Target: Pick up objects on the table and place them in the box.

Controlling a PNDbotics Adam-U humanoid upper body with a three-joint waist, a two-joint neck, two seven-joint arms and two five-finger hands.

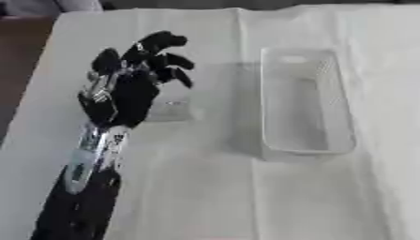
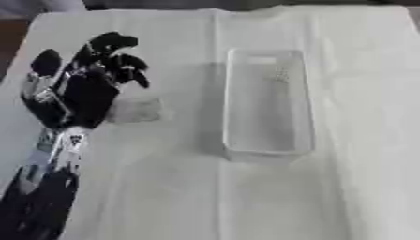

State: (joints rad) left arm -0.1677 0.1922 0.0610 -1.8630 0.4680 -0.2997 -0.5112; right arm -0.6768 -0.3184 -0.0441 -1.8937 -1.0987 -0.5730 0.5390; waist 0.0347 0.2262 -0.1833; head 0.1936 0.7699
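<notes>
Left of the box (image 1: 308,108), on the white cloth (image 1: 205,187), the left hand (image 1: 131,89) hangs with its fingers partly curled but apart, clamped on nothing, above a small pale, see-through object (image 2: 135,110) lying just beside its palm. That object blends into the cloth and its outline is hard to make out — so the fingers could close off-centre and push it away rather than lift it. The box looks empty, and its thin walls sit near enough that a wide carry could knock it askew.
</notes>
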